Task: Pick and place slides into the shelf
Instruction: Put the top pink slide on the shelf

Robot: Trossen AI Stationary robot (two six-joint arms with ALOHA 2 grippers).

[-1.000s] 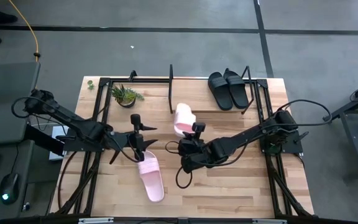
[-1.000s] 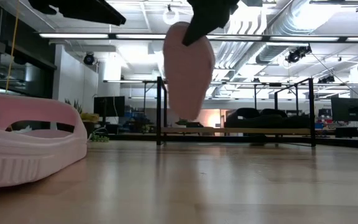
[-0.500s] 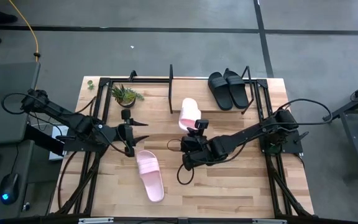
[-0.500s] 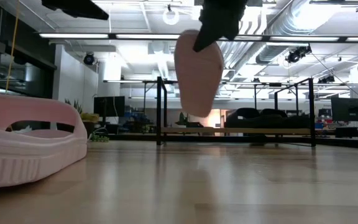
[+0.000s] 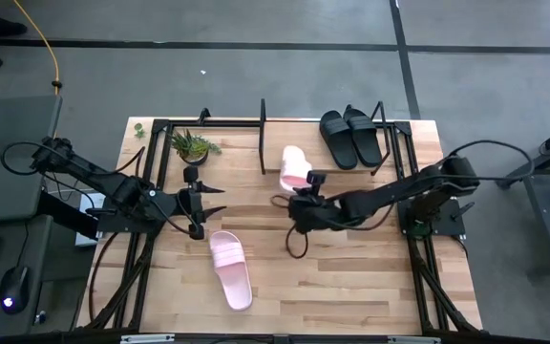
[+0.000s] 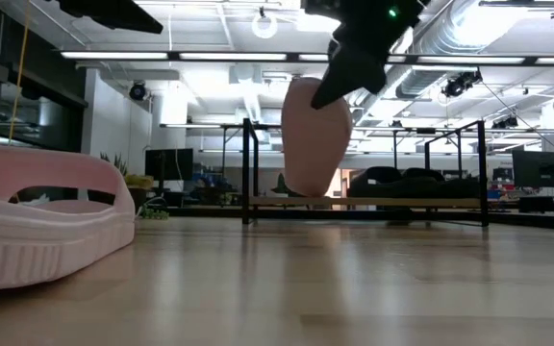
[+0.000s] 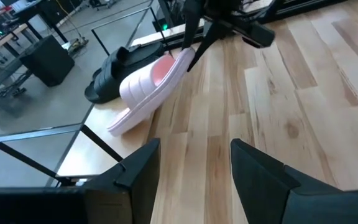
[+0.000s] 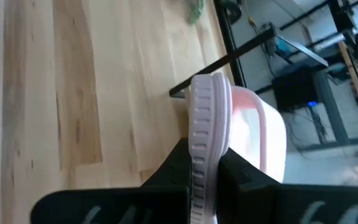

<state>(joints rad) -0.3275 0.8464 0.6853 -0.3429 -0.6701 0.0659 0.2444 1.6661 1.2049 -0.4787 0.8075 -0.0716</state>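
Note:
My right gripper [image 5: 303, 187] is shut on a pale pink slide [image 5: 295, 165] held in the air over the middle of the table, just short of the shelf [image 5: 263, 143]. The slide also shows in the low view [image 6: 314, 139] and the left wrist view [image 7: 145, 90]. A second pink slide [image 5: 230, 269] lies sole down on the tabletop, toward the near edge. Two black slides [image 5: 349, 137] sit side by side on the shelf's right part. My left gripper [image 5: 214, 201] is open and empty, left of centre, above the table and pointing right. My right gripper pinches one end of the pink slide's sole [image 8: 199, 163] between its two fingers, one on each face. The fingers lie along the slide, which reaches away from them toward the far edge. It is lifted clear and turned on edge, free end tilted downward [image 6: 308, 183].
A small potted plant [image 5: 194, 146] stands at the far left beside the shelf's rods. Black frame bars [image 5: 151, 162] run along both table sides. Bare wood lies between the two grippers and along the near right of the table.
My right gripper has carried the pink slide toward the far edge and a little to the right, nearer the shelf, keeping it clear of the table. My left gripper has drawn back toward the left edge and turned, away from the lying pink slide.

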